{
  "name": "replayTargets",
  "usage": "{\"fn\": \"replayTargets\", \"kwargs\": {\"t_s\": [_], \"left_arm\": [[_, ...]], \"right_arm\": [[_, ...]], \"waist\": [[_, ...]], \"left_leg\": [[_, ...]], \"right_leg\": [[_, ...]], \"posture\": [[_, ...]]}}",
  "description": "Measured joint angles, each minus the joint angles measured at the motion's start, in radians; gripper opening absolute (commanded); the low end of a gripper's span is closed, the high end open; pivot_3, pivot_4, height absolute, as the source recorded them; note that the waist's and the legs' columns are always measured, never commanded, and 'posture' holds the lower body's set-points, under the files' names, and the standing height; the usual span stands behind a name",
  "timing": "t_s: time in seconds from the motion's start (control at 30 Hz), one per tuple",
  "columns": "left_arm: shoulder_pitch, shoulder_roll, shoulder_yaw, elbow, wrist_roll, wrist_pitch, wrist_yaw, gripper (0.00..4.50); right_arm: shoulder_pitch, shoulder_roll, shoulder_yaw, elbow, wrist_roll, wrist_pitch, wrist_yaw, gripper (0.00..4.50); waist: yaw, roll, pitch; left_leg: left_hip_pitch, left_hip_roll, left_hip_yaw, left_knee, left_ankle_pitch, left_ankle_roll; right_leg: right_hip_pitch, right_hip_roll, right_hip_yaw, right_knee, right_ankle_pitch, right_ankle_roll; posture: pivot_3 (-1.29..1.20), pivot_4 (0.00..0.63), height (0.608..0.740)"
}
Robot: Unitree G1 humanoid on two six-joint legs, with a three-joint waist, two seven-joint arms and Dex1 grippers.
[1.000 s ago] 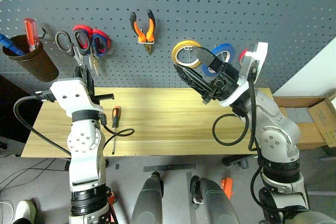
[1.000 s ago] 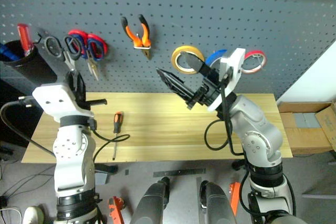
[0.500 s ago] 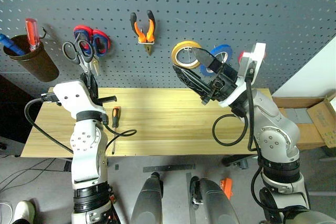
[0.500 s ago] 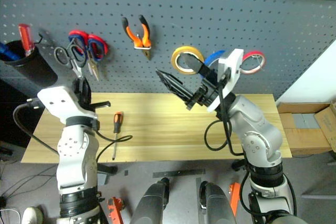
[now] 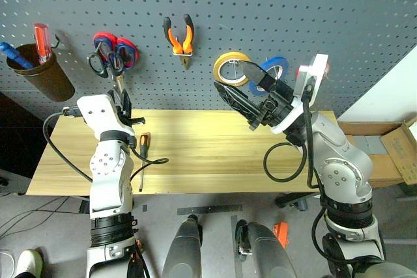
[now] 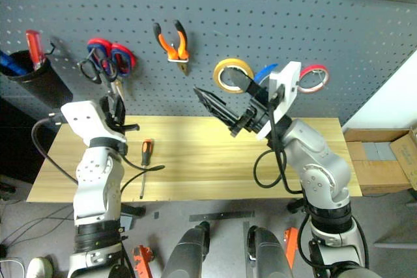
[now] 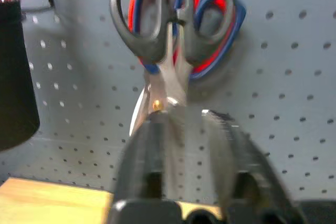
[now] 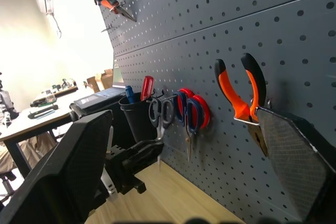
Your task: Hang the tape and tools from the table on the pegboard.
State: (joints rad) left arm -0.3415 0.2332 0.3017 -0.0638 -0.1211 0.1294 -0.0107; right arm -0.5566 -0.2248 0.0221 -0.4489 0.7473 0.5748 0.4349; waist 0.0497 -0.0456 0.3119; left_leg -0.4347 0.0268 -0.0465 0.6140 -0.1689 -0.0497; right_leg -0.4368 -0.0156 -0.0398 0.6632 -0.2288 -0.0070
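Left gripper (image 5: 122,97) raised at the pegboard (image 5: 273,4), fingers parted around the blades of the black-handled scissors (image 5: 106,66) hanging just above it, slim screwdriver (image 5: 143,148) on the table (image 5: 208,154) just below, right gripper (image 5: 242,89) wide open, empty, blue tape (image 5: 276,67) hanging right behind it.

The pegboard (image 5: 273,4) is standing behind the worktop (image 5: 208,154). On the pegboard, running left to right, a cup (image 5: 38,69) holding a screwdriver (image 5: 41,34) is hanging at the far left, then two pairs of scissors (image 5: 107,64), one overlapping the other, then the pliers (image 5: 179,38), then three tape rolls (image 5: 229,66) side by side. A second screwdriver (image 5: 143,154) is lying on the worktop's left part. The left hand (image 5: 120,99) is sitting directly below the scissors; the right hand (image 5: 238,89) is hovering in front of the tape rolls.
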Motion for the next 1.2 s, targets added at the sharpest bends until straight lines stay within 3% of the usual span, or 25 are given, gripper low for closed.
{"fn": "replayTargets", "kwargs": {"t_s": [0.23, 0.37, 0.53, 0.77, 1.2], "left_arm": [[0.111, -0.022, -0.012, -0.009, -0.005, -0.004, -0.020, 4.43], [0.252, -0.067, -0.023, -0.025, -0.004, 0.011, -0.010, 4.43], [0.343, -0.102, -0.001, -0.052, -0.007, 0.050, 0.041, 4.43], [0.221, 0.024, 0.042, 0.073, -0.035, 0.148, 0.000, 4.43], [-0.021, 0.100, 0.008, 0.505, -0.092, 0.212, -0.193, 4.43]], "right_arm": [[0.022, -0.006, 0.002, -0.016, 0.000, 0.001, 0.003, 4.50], [0.049, -0.016, 0.019, -0.021, -0.005, 0.000, 0.025, 4.50], [0.075, -0.067, 0.180, 0.011, -0.153, -0.040, 0.105, 4.50], [0.029, -0.017, 0.361, 0.131, -0.303, -0.081, 0.186, 4.50], [0.011, 0.017, 0.406, 0.223, -0.431, -0.098, 0.241, 4.50]], "waist": [[-0.005, 0.000, -0.003], [-0.011, 0.000, -0.003], [-0.021, 0.000, -0.003], [-0.021, 0.001, -0.002], [-0.025, 0.000, 0.009]], "left_leg": [[0.000, 0.000, 0.002, 0.000, 0.000, 0.000], [0.001, 0.002, 0.002, 0.000, 0.000, 0.000], [0.002, 0.004, 0.007, 0.000, 0.002, 0.004], [0.001, 0.007, 0.018, 0.000, 0.004, 0.006], [0.000, 0.012, 0.022, -0.002, 0.003, 0.006]], "right_leg": [[0.000, 0.000, 0.002, -0.001, 0.000, 0.000], [0.000, 0.000, 0.001, 0.000, 0.000, 0.000], [0.001, 0.000, 0.000, 0.001, 0.001, -0.001], [0.000, 0.000, -0.001, 0.000, 0.002, -0.001], [-0.001, -0.003, 0.000, -0.002, 0.001, 0.000]], "posture": [[0.10, 0.254, 0.740], [0.09, 0.267, 0.740], [0.10, 0.292, 0.740], [0.11, 0.326, 0.740], [0.06, 0.372, 0.740]]}}
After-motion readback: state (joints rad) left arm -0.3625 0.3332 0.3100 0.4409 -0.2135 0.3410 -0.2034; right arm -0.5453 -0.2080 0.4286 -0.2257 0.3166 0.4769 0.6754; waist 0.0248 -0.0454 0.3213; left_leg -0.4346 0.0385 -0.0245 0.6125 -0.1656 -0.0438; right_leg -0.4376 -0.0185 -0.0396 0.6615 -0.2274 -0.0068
